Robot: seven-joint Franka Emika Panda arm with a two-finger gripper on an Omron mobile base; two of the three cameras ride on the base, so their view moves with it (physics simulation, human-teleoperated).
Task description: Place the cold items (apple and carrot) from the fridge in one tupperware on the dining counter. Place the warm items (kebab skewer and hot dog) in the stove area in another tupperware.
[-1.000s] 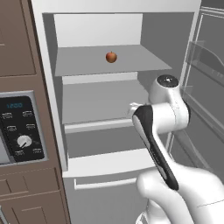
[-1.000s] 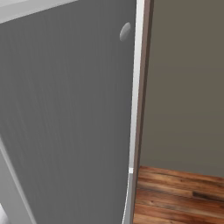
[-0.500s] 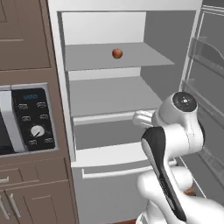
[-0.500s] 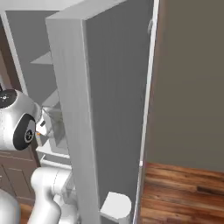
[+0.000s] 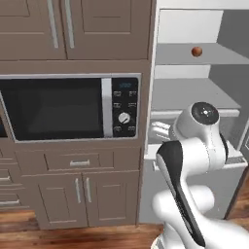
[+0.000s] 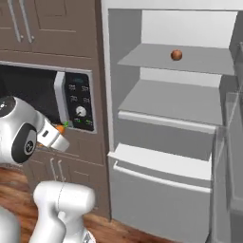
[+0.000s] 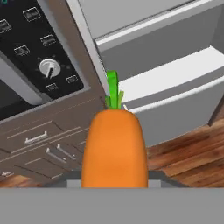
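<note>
Swinging left since before, microwave [image 5: 68, 107] now showing — gripper [image 7: 114, 181] pinching carrot [image 7: 114, 148] (green top outward), apple [image 6: 176, 55] sitting on fridge shelf [image 6: 190, 59].

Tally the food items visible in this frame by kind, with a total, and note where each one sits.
Round reddish-brown apple, on the fridge's upper grey shelf: 1
Orange carrot with green top, held in the claw: 1
Total: 2

Microwave [image 5: 68, 107] beside open fridge [image 6: 175, 118]
</note>
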